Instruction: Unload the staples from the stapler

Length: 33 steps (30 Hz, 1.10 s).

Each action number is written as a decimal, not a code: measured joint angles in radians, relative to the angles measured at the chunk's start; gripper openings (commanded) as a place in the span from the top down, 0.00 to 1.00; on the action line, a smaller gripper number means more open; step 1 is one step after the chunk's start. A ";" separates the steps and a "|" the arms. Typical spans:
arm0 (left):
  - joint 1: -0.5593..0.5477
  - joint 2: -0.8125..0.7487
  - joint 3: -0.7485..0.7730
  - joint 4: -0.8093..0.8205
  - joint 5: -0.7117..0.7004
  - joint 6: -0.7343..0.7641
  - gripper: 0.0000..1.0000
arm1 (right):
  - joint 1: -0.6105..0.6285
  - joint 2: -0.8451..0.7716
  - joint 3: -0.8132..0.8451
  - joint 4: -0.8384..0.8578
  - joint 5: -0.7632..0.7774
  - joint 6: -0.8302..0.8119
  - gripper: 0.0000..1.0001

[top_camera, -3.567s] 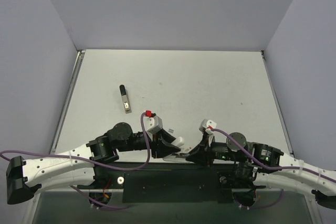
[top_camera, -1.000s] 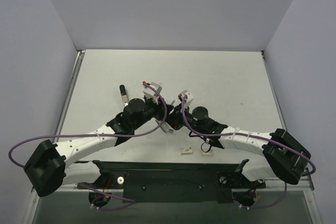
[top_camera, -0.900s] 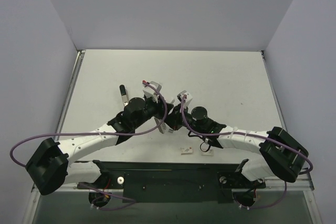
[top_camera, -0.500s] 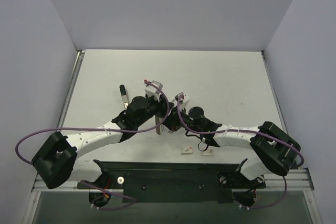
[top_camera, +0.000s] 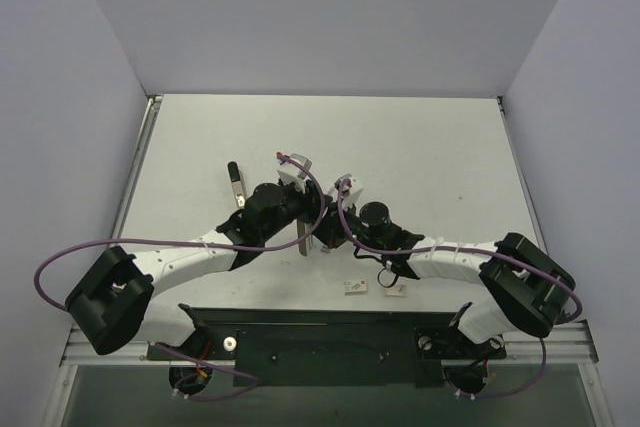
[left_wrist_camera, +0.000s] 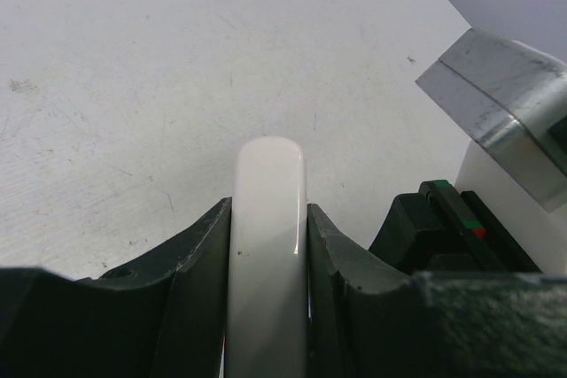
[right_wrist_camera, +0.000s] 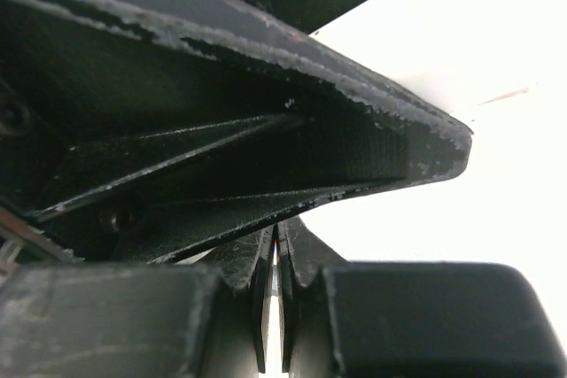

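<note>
The stapler's (left_wrist_camera: 267,165) glossy white bar sticks out between the black fingers of my left gripper (left_wrist_camera: 268,214), which is shut on it. From the top view the stapler (top_camera: 300,240) shows as a thin dark strip hanging under the left gripper (top_camera: 305,224) above the table's middle. My right gripper (top_camera: 322,233) is pressed close against the left one from the right. In the right wrist view its fingers (right_wrist_camera: 276,245) are shut with only a hairline slit, and the left gripper's black finger (right_wrist_camera: 266,130) fills the view above them. The staples are hidden.
A small black-and-silver piece (top_camera: 236,188) lies on the table left of the arms. Two small flat white packets (top_camera: 354,288) (top_camera: 397,292) lie near the front edge. Part of the right arm, a silvery block (left_wrist_camera: 505,112), is close on the right in the left wrist view.
Both arms moved from the near edge to the table's middle. In the last second the grippers drew closer together, and the stapler turned from a white slant to a thin dark strip.
</note>
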 measured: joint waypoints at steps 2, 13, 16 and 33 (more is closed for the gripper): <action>0.000 0.000 0.000 0.000 -0.001 0.000 1.00 | -0.002 -0.011 0.000 -0.006 0.004 0.000 1.00; 0.006 0.077 0.017 0.010 -0.034 0.002 1.00 | -0.024 0.037 -0.001 0.032 0.010 0.082 1.00; 0.013 0.112 0.021 -0.002 -0.042 0.007 1.00 | -0.026 0.106 -0.004 0.093 0.010 0.133 1.00; 0.006 0.095 0.021 -0.040 -0.041 0.001 1.00 | -0.015 0.082 -0.016 0.072 0.031 0.164 1.00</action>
